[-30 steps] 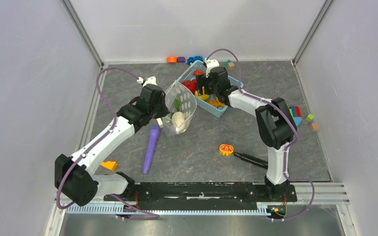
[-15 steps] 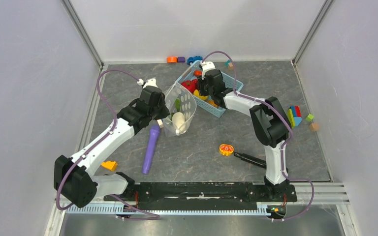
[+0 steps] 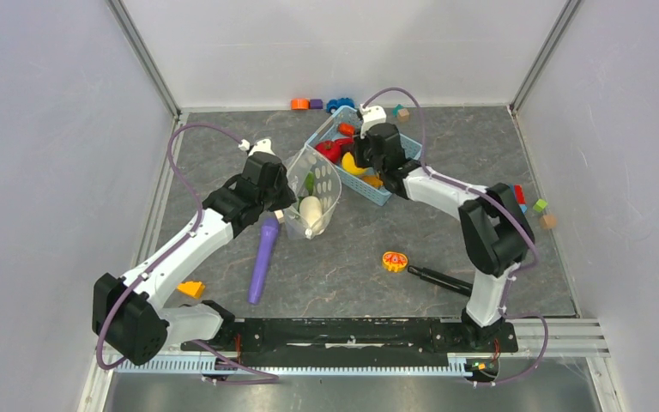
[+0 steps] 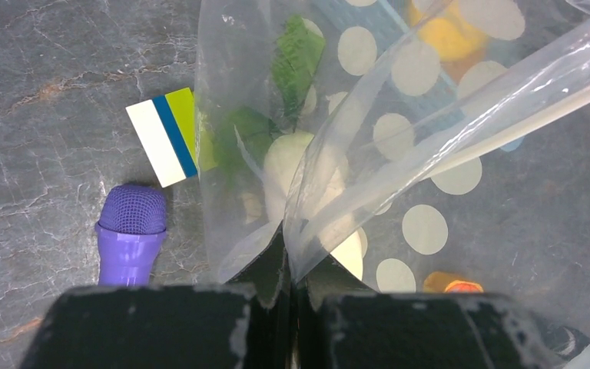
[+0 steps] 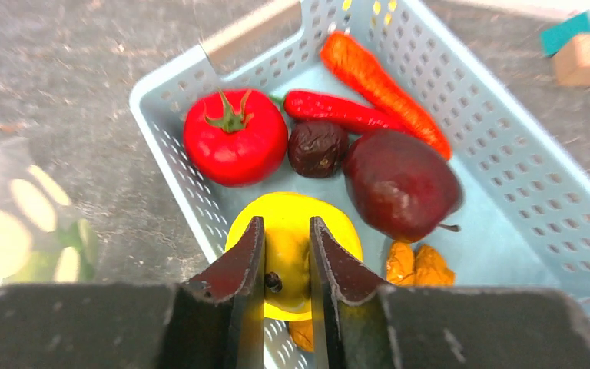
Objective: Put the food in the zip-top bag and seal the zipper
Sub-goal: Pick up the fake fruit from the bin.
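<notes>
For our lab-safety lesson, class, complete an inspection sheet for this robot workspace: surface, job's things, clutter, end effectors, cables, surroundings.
Surface: grey marbled table, no spills seen.
Job's things: dotted zip-top bag held up, white radish inside; tomato, chili, carrot, maroon ball and yellow pepper in the blue basket.
Clutter: purple stick, orange slice, black tool, building blocks.
End effectors: left end effector shut on the bag's edge; right end effector with fingers either side of the yellow pepper, grip unclear.
Cables: purple cables loop along both arms, no snag seen.
Surroundings: plain pale walls; nothing else seen.
</notes>
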You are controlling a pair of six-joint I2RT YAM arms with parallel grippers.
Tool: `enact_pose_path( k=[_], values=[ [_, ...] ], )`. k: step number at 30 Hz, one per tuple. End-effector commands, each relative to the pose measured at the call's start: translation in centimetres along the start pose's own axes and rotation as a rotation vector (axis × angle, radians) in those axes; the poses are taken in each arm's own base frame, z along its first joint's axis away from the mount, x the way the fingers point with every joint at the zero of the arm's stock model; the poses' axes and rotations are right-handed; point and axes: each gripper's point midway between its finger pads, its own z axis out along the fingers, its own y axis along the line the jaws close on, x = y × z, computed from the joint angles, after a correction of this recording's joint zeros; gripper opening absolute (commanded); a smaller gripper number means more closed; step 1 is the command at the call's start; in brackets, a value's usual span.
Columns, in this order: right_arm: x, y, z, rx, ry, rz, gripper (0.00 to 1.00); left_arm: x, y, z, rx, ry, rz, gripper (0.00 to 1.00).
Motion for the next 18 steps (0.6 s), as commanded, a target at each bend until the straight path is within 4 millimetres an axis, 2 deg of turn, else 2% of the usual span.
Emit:
enact_pose_path(
  k=[1,11,15,18],
  values=[
    [-7.7,0.3,-4.8,-0.013,-0.213,0.014,0.0,-1.0,-1.0,-0.4,0.042,-0.035,-0.049,0.02],
    [-13.8,-0.2,-14.8,-0.048,-0.43,-0.014,0.0,-1.0,-1.2,-0.2,0.051,-0.034,-0.062,0.02],
    [-15.3,1.0,-18.4,-0.138,-0.513,-0.02,0.0,-0.9,-1.7,-0.2,0.069,-0.019,-0.064,0.02],
    [-16.2,2.7,-21.0,-0.253,-0.572,-0.033,0.0,-0.8,-1.7,0.0,0.07,-0.016,-0.07,0.02]
  ],
)
